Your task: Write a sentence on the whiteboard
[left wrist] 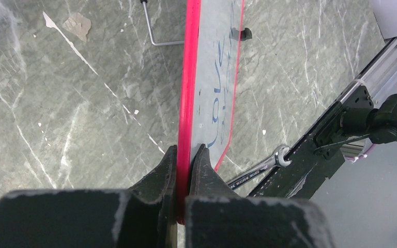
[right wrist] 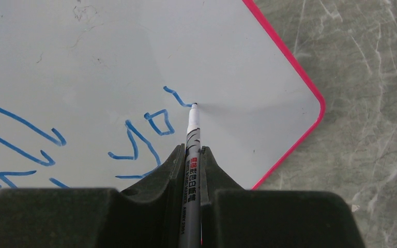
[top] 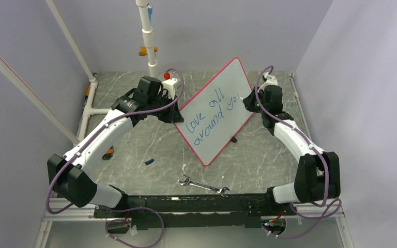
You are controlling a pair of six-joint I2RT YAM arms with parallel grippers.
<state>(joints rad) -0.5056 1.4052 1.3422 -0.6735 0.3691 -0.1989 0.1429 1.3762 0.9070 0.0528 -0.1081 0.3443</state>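
Step in hand, as judged: starting the last letter. It wants light, even tip pressure, a short stroke and a rigidly held board.

Right gripper [right wrist: 191, 153], lower centre of its view: jaws almost shut, clamping a marker [right wrist: 192, 135] whose tip touches the board at a blue stroke's end.

Left gripper [left wrist: 186, 153], bottom centre of its view: jaws shut, pinching the board's red rim edge-on.

Top view: a wrench [top: 203, 185] lies at bottom centre. Beyond it, at centre, the whiteboard [top: 227, 82] stands tilted, bearing the sentence [top: 212, 118].
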